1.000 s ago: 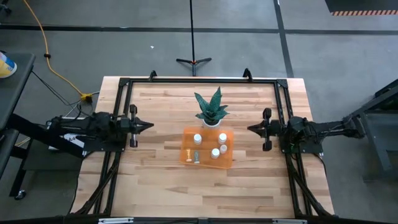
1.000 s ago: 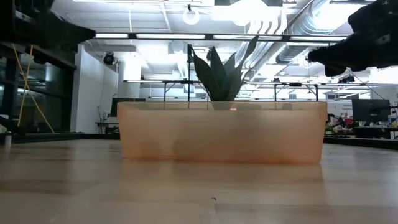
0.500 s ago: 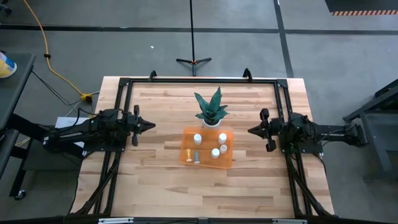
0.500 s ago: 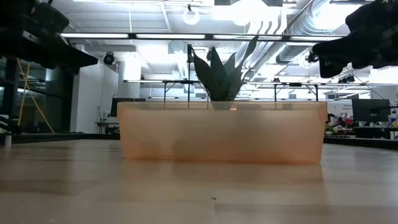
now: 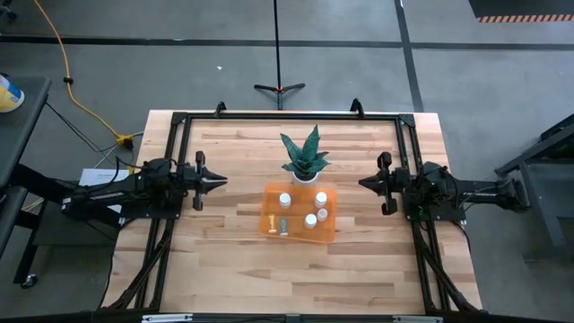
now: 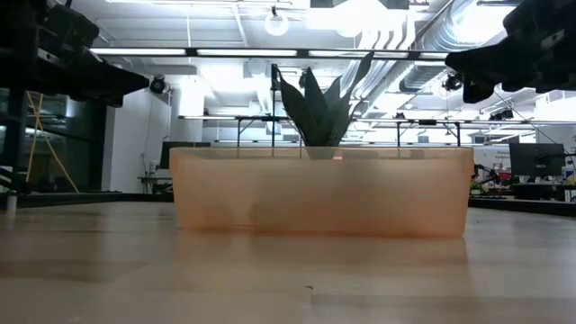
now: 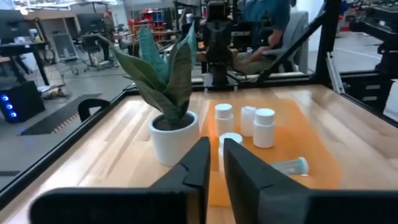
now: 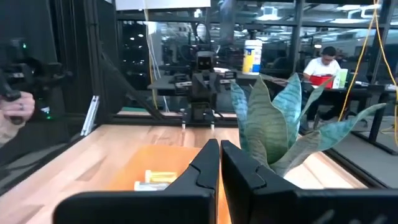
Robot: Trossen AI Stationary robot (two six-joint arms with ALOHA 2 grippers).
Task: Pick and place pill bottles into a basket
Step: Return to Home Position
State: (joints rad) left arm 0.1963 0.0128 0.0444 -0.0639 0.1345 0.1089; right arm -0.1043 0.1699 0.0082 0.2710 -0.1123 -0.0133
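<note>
The translucent orange basket (image 5: 300,215) stands at the table's middle, and it also shows in the low view (image 6: 324,193). Inside it several white pill bottles stand upright (image 5: 284,199) (image 5: 321,198) (image 5: 310,221), and others lie on their sides (image 5: 282,224). The left wrist view shows standing bottles (image 7: 263,127) and one lying down (image 7: 289,166). My left gripper (image 5: 222,180) is slightly open and empty, above the table to the left of the basket. My right gripper (image 5: 361,185) is shut and empty to the right of the basket.
A spiky green plant in a white pot (image 5: 305,160) stands right behind the basket's far side. A black frame (image 5: 179,121) runs round the table. People sit in the room beyond the table (image 8: 323,62) (image 7: 267,31).
My left gripper has moved a little toward the table's right edge, nearer the basket, and has come lower. My right gripper has risen slightly. The basket and the bottles have stayed put.
</note>
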